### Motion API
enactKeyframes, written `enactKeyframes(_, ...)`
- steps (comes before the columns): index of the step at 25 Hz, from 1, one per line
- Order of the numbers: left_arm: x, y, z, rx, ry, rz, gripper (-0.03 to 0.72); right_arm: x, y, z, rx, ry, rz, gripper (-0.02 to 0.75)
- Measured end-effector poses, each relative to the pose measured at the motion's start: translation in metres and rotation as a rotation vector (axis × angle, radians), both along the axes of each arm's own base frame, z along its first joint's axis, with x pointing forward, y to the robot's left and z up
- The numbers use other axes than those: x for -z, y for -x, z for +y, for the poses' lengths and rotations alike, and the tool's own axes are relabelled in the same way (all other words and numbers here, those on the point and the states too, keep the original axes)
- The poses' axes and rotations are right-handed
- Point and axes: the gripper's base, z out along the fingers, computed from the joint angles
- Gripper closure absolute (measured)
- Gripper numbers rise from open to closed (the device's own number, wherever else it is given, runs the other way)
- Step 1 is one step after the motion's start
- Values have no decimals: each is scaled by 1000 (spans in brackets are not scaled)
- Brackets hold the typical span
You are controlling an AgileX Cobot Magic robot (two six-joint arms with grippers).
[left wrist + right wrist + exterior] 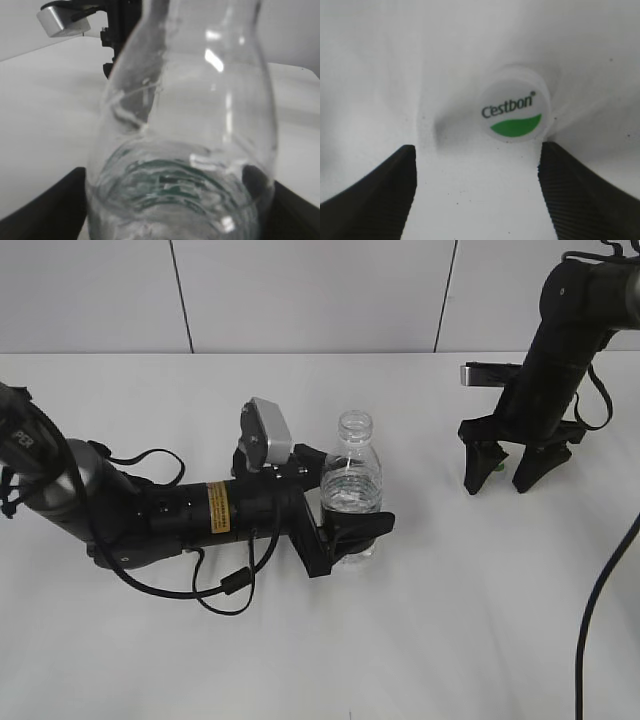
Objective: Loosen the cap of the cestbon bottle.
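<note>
The cestbon bottle [352, 480] stands upright mid-table, clear and ribbed, its mouth bare of any cap. My left gripper [345, 508] lies low along the table with its black fingers on either side of the bottle's lower body. In the left wrist view the bottle [190, 100] fills the frame and the left gripper [175, 210] flanks it closely, open. The white cap [516, 111] with the green mark lies flat on the table, apart from the bottle. My right gripper [477, 200] hangs open just above it. The cap [497, 466] shows between the fingers of the right gripper [505, 480].
A black cable [225, 590] loops on the table in front of the left arm. Another cable [590, 630] hangs at the right edge. The white table [450, 620] ends at a pale panelled wall [300, 290].
</note>
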Motion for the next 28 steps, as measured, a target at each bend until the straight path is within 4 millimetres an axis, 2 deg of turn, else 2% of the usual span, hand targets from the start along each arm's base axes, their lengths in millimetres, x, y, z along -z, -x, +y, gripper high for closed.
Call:
enactKeyframes(10,-39,9,6,-26,48,-20,118,-7,1,0,-8,-7,-4,158)
enactKeyframes(19,-92,8,7,-49,149,-49,115,-49,3,0,-12,-19,-86,158)
enactKeyframes(25,-138,11,11,-85,248,-76,115,-75,8,0,-15,-29,-123,158)
enactKeyframes(28,-162,9,17,-175,238,-86,115,-88,11,0,-17,-33,-141,158)
